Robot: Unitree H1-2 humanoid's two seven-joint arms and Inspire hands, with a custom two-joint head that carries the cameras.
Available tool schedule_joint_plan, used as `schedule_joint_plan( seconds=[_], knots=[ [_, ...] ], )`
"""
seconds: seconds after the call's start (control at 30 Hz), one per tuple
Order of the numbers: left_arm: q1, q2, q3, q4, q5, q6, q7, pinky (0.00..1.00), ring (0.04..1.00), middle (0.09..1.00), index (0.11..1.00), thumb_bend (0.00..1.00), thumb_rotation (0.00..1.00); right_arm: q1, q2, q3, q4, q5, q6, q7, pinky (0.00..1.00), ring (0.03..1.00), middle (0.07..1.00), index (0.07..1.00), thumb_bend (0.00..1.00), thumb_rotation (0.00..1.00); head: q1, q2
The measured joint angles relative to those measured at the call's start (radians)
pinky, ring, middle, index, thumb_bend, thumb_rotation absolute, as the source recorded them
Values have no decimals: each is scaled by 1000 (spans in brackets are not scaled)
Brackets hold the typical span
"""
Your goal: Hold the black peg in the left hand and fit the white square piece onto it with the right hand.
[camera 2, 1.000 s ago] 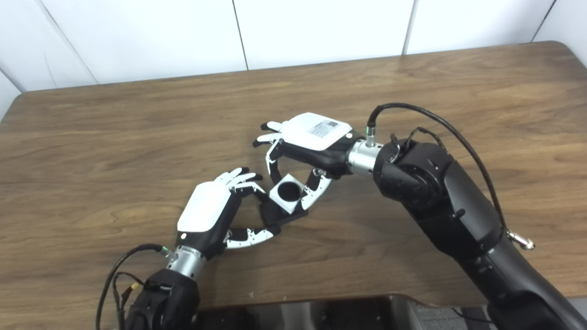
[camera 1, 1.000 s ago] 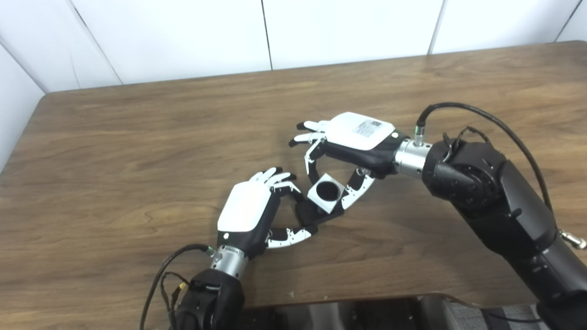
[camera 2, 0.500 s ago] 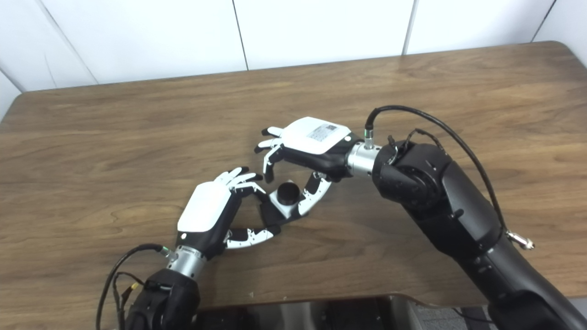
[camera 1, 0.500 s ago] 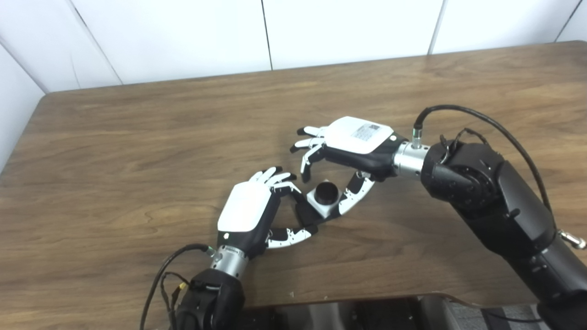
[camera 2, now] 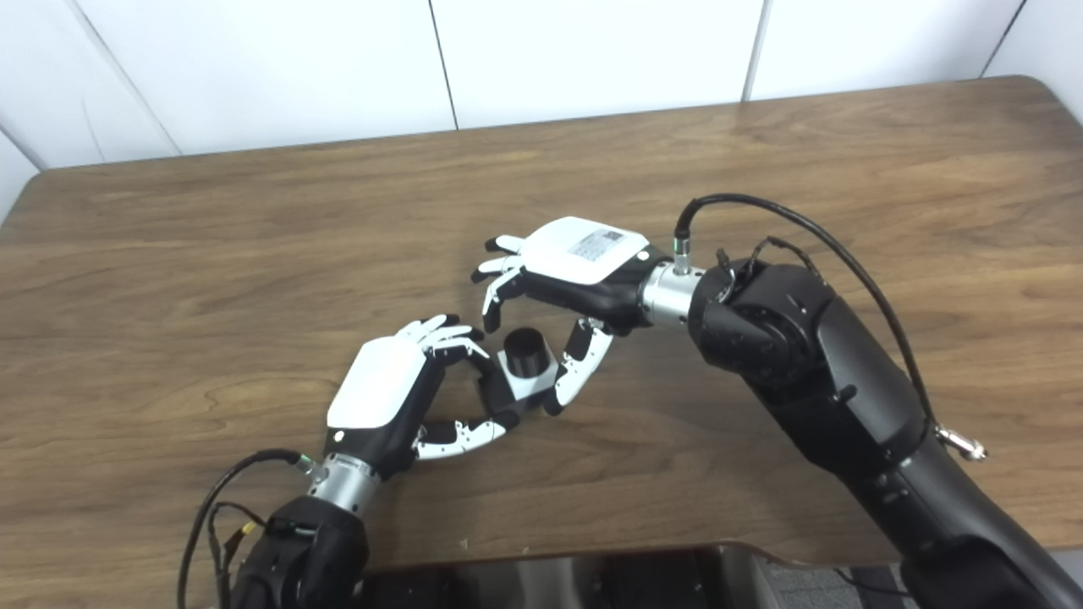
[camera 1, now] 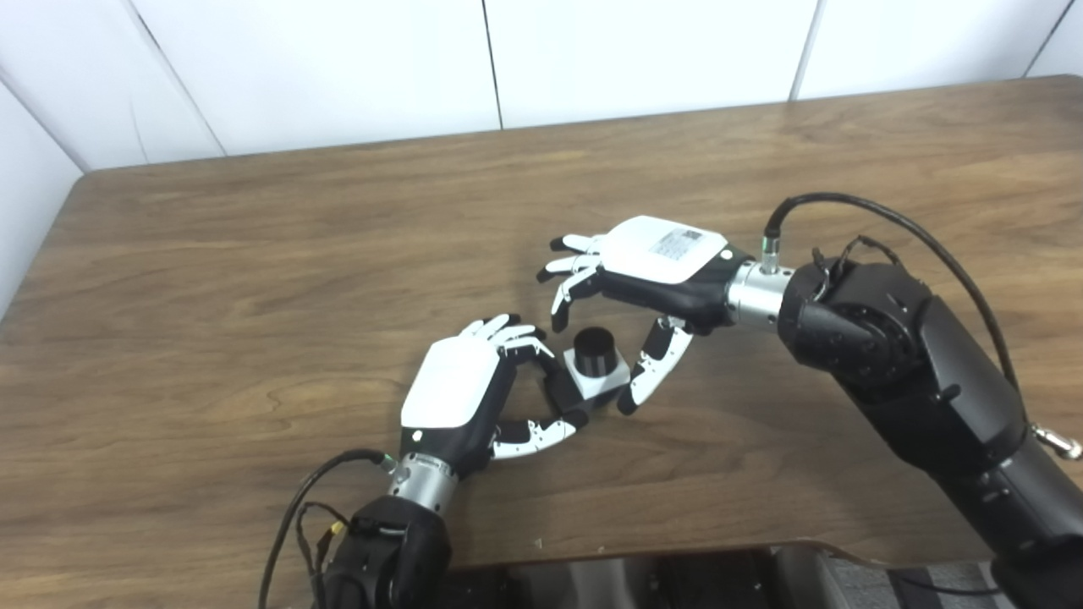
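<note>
The black peg [camera 1: 595, 341] stands upright on its dark base [camera 1: 562, 394], near the middle of the wooden table [camera 1: 254, 254]. The white square piece [camera 1: 606, 383] sits low around the peg, whose round top sticks out above it. My left hand [camera 1: 457, 387] is shut on the base from the left, fingers behind it and thumb in front. My right hand [camera 1: 651, 266] hovers above and to the right with its fingers spread and off the piece. Its thumb [camera 1: 650, 372] hangs close beside the piece's right edge.
A black cable [camera 1: 888, 220] loops over my right forearm. The table's front edge [camera 1: 677, 550] runs just below both arms, and a white panelled wall [camera 1: 508, 59] stands behind the far edge.
The white piece has gone down over the peg, from tilted above it to seated around it. My right hand's fingers have let go of it and spread. The left hand has kept still.
</note>
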Motion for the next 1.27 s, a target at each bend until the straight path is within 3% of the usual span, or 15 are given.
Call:
schedule_joint_plan(
  seconds=[0.33,0.67,0.87,1.27],
  knots=[
    [0,-6,8,-15,-4,21,-7,893,885,812,683,783,642,0,0,-10,-1,0,5,1,946,1000,920,676,953,301,3,-3],
    [11,-15,27,-16,-44,41,1,902,869,807,710,919,576,1,0,-19,-1,3,13,1,960,1000,926,686,951,300,9,-17],
    [17,-26,51,-16,-55,45,37,891,860,812,727,940,637,10,-7,-47,-8,5,30,1,950,1000,929,714,952,305,12,-25],
    [19,-7,111,-31,-119,44,49,896,884,844,793,933,615,23,-50,-99,-12,20,65,-6,933,1000,930,781,993,331,6,-60]
  ],
)
